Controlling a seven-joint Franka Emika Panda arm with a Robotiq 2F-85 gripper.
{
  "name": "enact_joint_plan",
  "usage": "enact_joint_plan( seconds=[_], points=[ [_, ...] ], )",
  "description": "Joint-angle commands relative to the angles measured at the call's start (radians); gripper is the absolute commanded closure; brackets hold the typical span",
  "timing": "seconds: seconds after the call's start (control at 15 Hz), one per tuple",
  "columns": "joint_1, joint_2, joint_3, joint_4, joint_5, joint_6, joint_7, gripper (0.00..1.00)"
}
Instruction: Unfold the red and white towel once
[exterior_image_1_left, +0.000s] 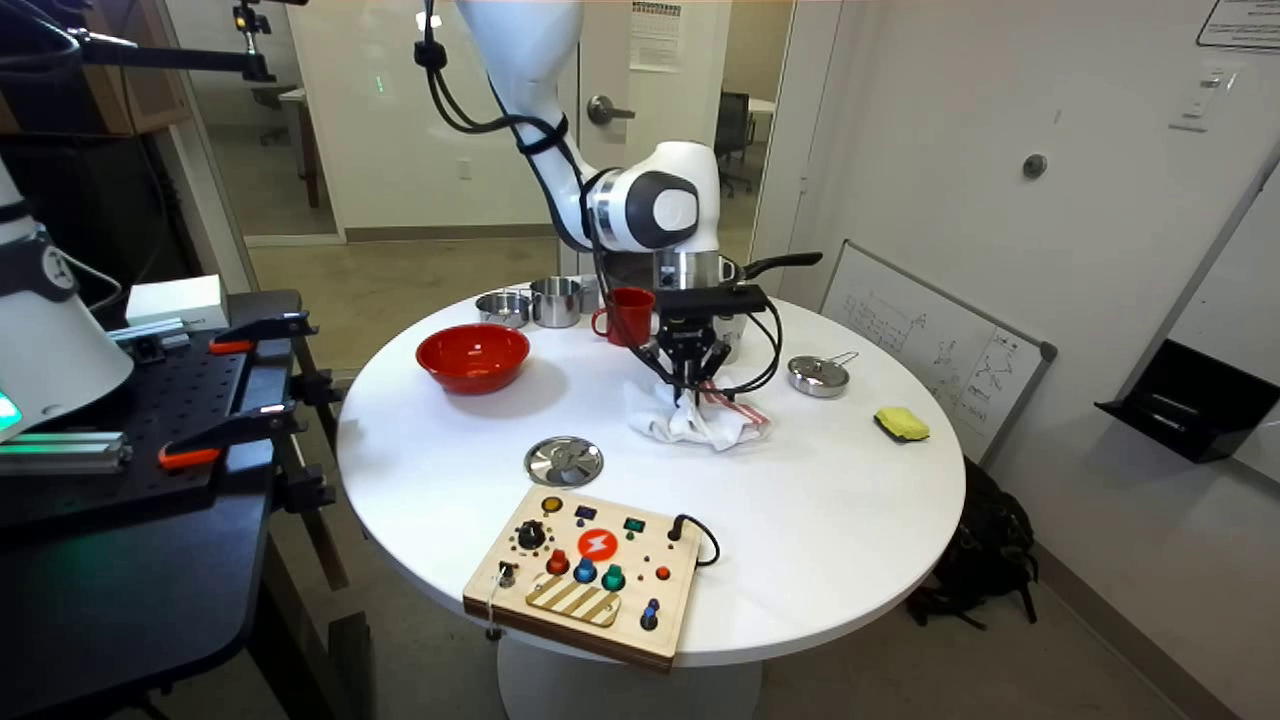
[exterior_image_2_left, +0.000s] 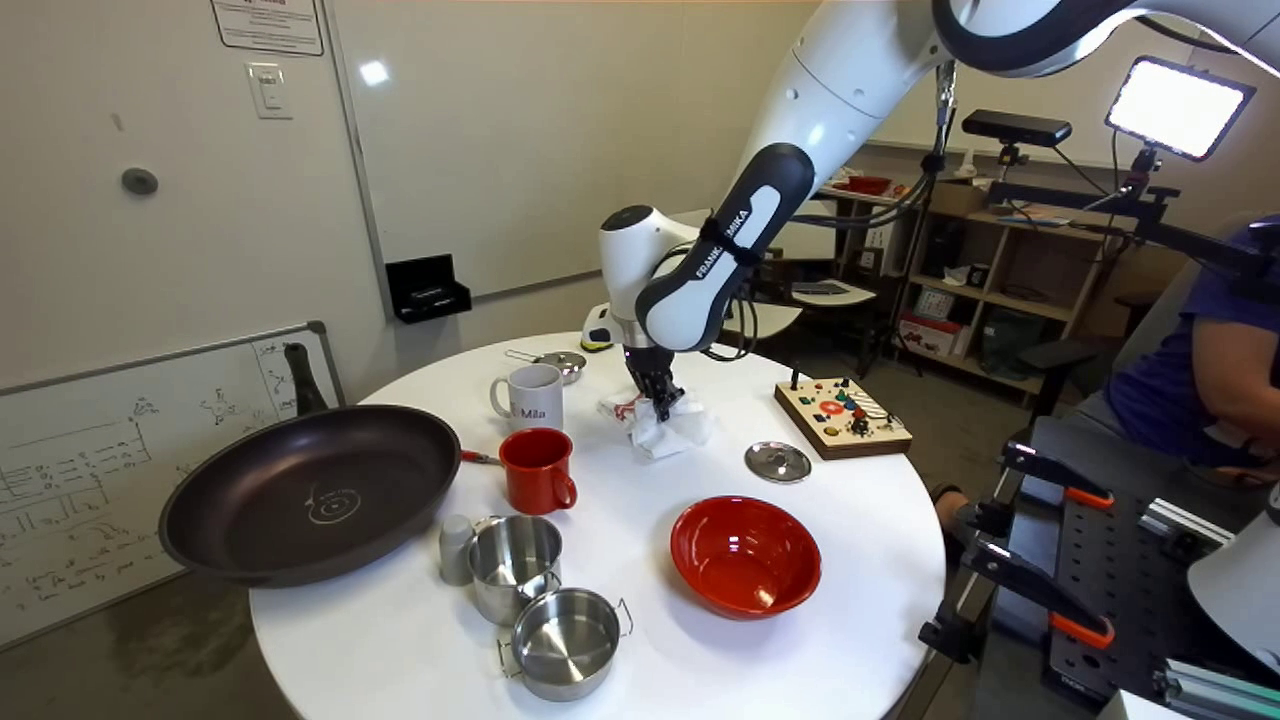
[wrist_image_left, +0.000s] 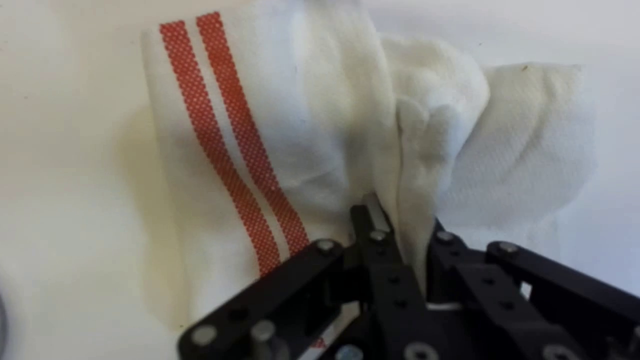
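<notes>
The red and white towel lies crumpled on the round table, well in from every edge; the table has no corners to go by. The towel sits directly under the gripper and spreads to both sides of it: its striped end points to the edge by the leaning whiteboard, its plain end to the edge nearest the bowl. The long axis is hard to read through the creases but seems to run across the gripper. The fingers press in on a standing ridge of the towel and look to be pinching it; how many layers they catch I cannot tell. The unfolding probably turns on that: one layer should swing over, two could drag everything along. The arm slants down from above, wrist bent, so the gripper points nearly straight down, tips low in the folds.
</notes>
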Motion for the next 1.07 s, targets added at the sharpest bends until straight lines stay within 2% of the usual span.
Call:
enact_joint_plan(
  seconds=[0.0, 0.4, 0.47, 0.53, 0.67, 0.73, 0.8, 0.87, 0.93, 1.0],
  points=[
    [0.013, -0.037, 0.013, -0.005, 0.003, -0.126, -0.072, 0.97],
    [0.037, -0.043, 0.004, 0.012, -0.009, -0.212, -0.099, 0.97],
    [0.039, -0.043, 0.002, 0.012, -0.012, -0.218, -0.105, 0.64],
    [0.04, -0.042, 0.002, 0.014, -0.012, -0.222, -0.109, 0.63],
    [0.044, -0.041, -0.004, 0.016, -0.016, -0.224, -0.108, 0.5],
    [0.041, -0.042, 0.001, 0.015, -0.014, -0.231, -0.12, 0.77],
    [0.042, -0.04, -0.001, 0.017, -0.016, -0.233, -0.121, 0.76],
    [0.038, -0.042, 0.005, 0.015, -0.014, -0.236, -0.132, 0.8],
    [0.041, -0.041, 0.0, 0.016, -0.017, -0.234, -0.128, 0.94],
    [0.04, -0.041, 0.001, 0.016, -0.016, -0.234, -0.133, 0.99]
  ],
)
